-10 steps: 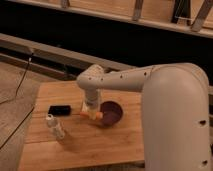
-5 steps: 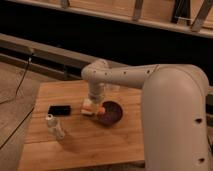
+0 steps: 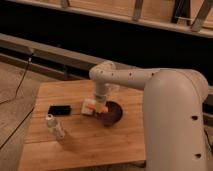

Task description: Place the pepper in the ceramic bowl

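Observation:
The dark maroon ceramic bowl (image 3: 113, 112) sits on the wooden table (image 3: 75, 145), right of centre. The small orange pepper (image 3: 101, 107) shows at the bowl's left rim, right under my gripper (image 3: 101, 103). My gripper hangs from the white arm, which reaches down from the right, and it is just above the bowl's left edge. The pepper seems held at the gripper's tip. A pale beige block (image 3: 89, 106) lies just left of the gripper.
A black flat device (image 3: 59, 109) lies on the table's left part. A small clear bottle or cup (image 3: 54, 125) stands near the front left. My large white body (image 3: 175, 130) fills the right side. Dark railing runs behind the table.
My gripper with the orange pepper has shifted slightly right, toward the bowl's left rim. The bowl, block and other things stayed put.

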`<action>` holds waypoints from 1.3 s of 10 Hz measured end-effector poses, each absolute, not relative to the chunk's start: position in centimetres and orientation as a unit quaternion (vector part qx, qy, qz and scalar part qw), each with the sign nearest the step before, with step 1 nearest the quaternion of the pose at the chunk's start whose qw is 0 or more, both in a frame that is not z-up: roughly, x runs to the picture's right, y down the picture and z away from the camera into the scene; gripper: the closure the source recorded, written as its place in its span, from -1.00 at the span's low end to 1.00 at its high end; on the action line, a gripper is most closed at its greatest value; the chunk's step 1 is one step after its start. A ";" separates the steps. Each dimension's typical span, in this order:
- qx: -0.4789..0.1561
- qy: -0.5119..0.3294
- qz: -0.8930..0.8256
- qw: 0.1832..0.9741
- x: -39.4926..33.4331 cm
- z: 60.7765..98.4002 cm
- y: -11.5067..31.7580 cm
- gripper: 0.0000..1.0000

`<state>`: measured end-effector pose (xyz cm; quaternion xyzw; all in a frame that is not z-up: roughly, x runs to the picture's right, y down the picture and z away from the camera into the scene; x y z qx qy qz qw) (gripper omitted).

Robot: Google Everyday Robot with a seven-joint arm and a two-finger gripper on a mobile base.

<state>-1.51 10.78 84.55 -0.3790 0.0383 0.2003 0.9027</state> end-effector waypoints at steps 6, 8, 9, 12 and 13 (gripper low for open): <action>-0.389 0.029 0.200 0.899 1.3 84.4 11.4 1.00; -0.398 0.026 0.200 0.895 2.2 84.0 12.2 1.00; -0.402 0.025 0.199 0.894 2.5 84.0 12.6 0.97; -0.409 0.025 0.201 0.890 2.7 84.2 13.0 0.49; -0.411 0.022 0.202 0.889 2.4 84.4 12.9 0.23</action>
